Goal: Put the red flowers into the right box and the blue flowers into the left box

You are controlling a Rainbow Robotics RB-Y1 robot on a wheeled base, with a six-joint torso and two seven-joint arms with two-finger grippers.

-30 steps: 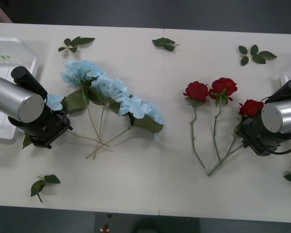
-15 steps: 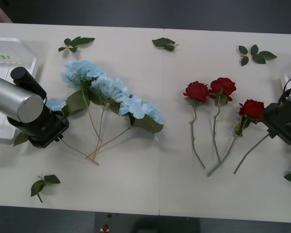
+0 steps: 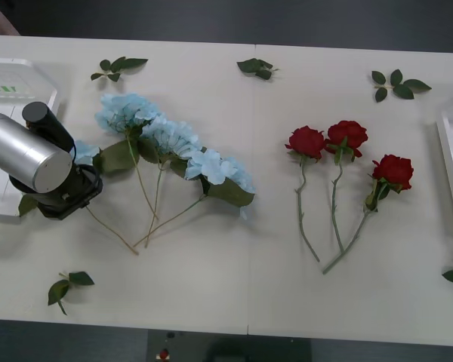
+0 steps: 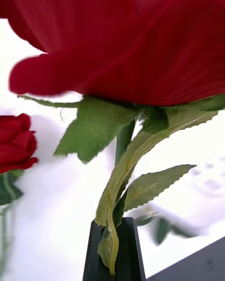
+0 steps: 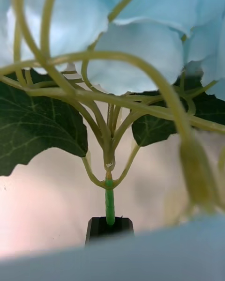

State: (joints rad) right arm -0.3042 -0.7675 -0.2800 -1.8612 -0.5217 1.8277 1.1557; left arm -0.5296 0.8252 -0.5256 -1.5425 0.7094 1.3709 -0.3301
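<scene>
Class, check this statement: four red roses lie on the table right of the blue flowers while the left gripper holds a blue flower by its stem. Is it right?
Not quite. The front view shows three red roses on the table, not four. The rest stands: they lie right of the blue flowers, and the left gripper holds a blue flower by its stem.

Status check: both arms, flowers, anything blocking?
Left gripper shut on a blue flower by the left box. Right gripper shut on a red flower. Three red flowers on the table. No obstruction seen.
</scene>
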